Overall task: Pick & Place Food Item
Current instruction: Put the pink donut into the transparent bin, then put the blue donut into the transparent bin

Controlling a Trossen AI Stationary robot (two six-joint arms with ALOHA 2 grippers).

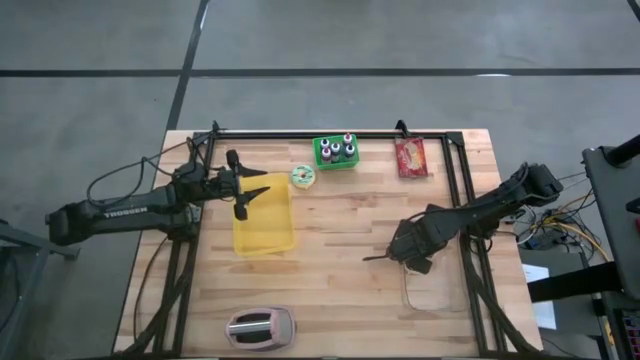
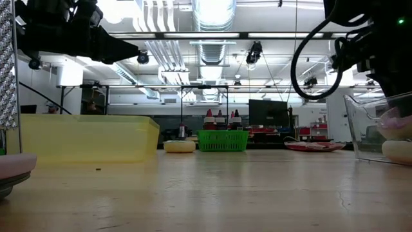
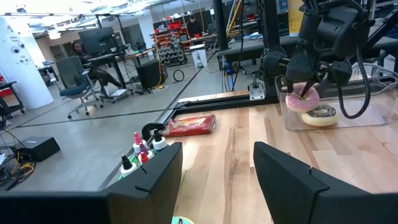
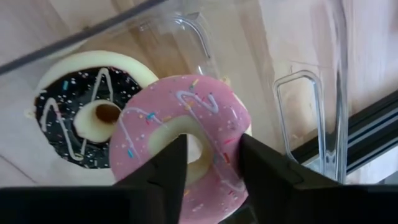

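Pink donut (image 4: 180,146) in right tool (image 4: 211,163).

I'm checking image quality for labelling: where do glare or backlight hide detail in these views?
Low view: bright ceiling lights backlight the arms into silhouettes. Right wrist view: the clear bin shows pale reflections, yet the pink donut in the right tool reads clearly. High view: evenly lit, with only soft shadows under the arms.
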